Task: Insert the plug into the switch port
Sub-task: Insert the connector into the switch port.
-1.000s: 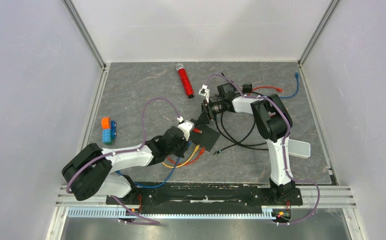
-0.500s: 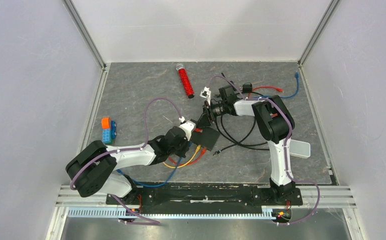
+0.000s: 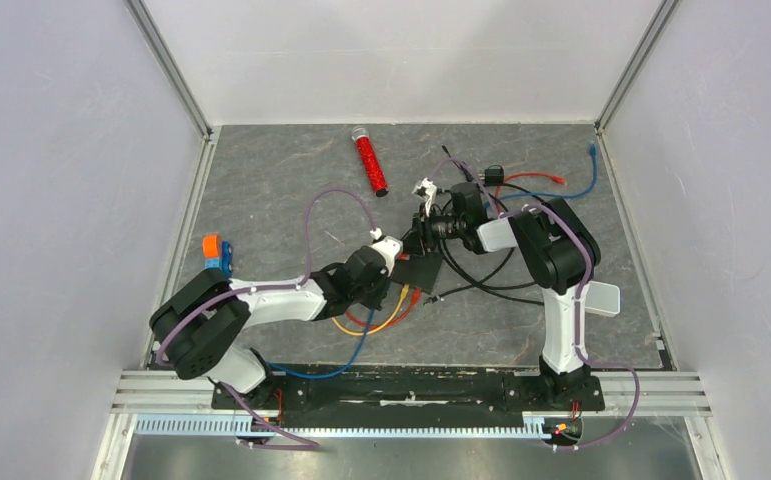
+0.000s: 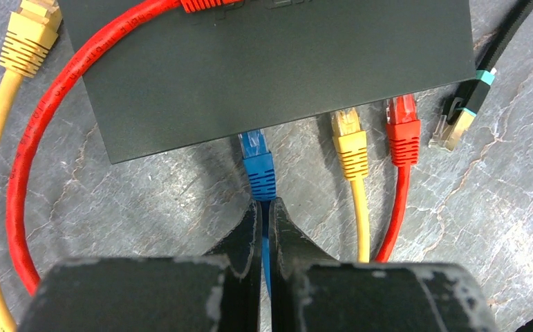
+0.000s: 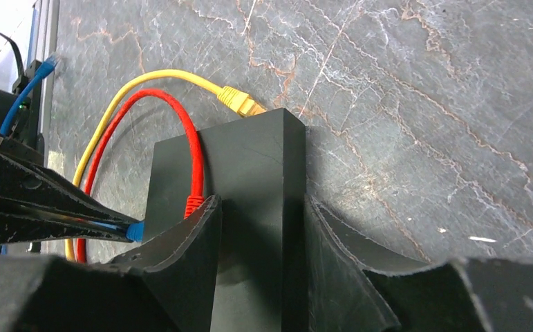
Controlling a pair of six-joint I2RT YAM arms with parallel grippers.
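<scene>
The blue plug (image 4: 258, 163) meets the long edge of the flat black switch (image 4: 270, 69), its clear tip under that edge. The switch port itself is hidden there. My left gripper (image 4: 265, 206) is shut on the blue cable just behind the plug's boot. A yellow plug (image 4: 350, 142) and a red plug (image 4: 403, 129) sit in the same edge to the right. In the right wrist view my right gripper (image 5: 262, 228) clamps the switch (image 5: 249, 166) between its two fingers. From above, the switch (image 3: 427, 274) lies between left gripper (image 3: 395, 278) and right gripper (image 3: 422, 240).
A loose black cable with a gold-tipped plug (image 4: 457, 121) lies right of the switch. Another red plug (image 4: 208, 4) and a yellow plug (image 4: 32, 31) reach its far side. A red tube (image 3: 369, 161), toy bricks (image 3: 215, 254), a white box (image 3: 598, 297) and black cable loops (image 3: 481, 275) lie around.
My left arm has swung right and forward, carrying the blue cable up to the switch's near edge. The right gripper and the switch have shifted a little to the right.
</scene>
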